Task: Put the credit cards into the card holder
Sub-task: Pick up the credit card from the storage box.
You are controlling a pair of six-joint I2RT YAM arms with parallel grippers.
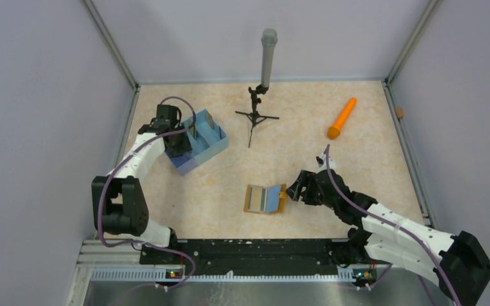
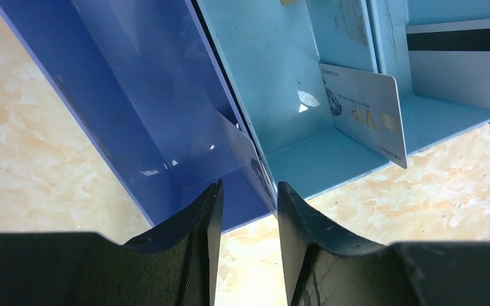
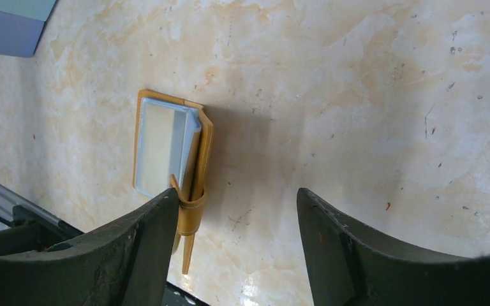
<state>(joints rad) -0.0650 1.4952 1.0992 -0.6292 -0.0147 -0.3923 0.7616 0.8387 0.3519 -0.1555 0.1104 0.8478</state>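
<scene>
Credit cards (image 2: pixel 367 111), thin pale rectangles, one dark-striped, stand in the blue divided plastic tray (image 2: pixel 281 57) at the far left of the desk (image 1: pixel 357 166). We see the left end effector (image 2: pixel 249 186) set narrow astride a card beside a tray partition, though we cannot tell whether it grips. The mustard-orange folding card holder (image 3: pixel 166 150) lies open mid-desk, just beside the wide-spread, empty right end effector (image 3: pixel 237 197).

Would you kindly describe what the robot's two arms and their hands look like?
Both the left arm and right arm have white links, black joints and a looping purple cable. The left hand and right hand each carry two black, curved fingers.
</scene>
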